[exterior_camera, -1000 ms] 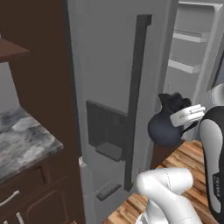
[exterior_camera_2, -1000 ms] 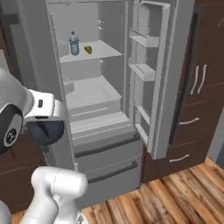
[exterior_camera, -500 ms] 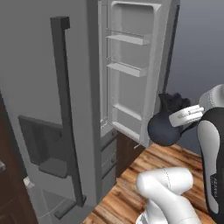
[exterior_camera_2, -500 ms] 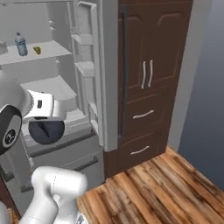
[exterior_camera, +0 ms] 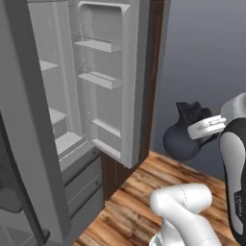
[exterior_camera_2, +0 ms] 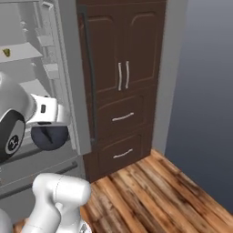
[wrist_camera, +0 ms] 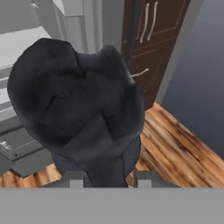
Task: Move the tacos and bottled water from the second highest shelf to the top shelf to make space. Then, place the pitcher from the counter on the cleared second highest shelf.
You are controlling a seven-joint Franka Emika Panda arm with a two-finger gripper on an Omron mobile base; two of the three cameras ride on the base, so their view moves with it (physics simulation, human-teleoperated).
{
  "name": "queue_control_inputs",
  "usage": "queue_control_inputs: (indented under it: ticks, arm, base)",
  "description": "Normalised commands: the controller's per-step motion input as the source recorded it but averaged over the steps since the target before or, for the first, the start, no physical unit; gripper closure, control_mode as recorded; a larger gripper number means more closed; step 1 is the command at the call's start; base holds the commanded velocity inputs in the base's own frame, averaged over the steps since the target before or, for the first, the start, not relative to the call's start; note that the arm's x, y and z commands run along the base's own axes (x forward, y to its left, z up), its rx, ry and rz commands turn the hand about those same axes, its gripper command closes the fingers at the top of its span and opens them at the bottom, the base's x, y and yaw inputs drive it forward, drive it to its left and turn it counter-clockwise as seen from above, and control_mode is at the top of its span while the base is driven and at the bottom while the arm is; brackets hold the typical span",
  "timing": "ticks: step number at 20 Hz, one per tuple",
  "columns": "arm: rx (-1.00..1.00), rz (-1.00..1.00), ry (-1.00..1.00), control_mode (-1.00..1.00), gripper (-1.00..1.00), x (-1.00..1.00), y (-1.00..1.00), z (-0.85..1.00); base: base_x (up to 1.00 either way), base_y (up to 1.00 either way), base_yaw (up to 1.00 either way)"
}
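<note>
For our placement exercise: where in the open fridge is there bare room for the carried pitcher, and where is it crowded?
Bare: the interior shelf ends beside the open door, and the narrow door racks. Occupied: the shelf bearing the tacos; its remainder is out of frame. The pitcher hangs outside the fridge.
</note>
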Motion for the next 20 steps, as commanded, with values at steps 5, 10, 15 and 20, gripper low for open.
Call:
queue_control_inputs:
  ticks: [5,10,15,20]
  arm:
    - [0.0,0.0,0.0,1.0,1.0,0.0,0.0,0.0]
    - [0.0,0.0,0.0,1.0,1.0,0.0,0.0,0.0]
    - [0.0,0.0,0.0,1.0,1.0,0.0,0.0,0.0]
    - [0.0,0.0,0.0,1.0,1.0,0.0,0.0,0.0]
  base:
    - [0.19,-0.15,0.29]
    - [0.38,-0.09,0.45]
    - [0.55,-0.19,0.49]
    - [0.81,-0.24,0.47]
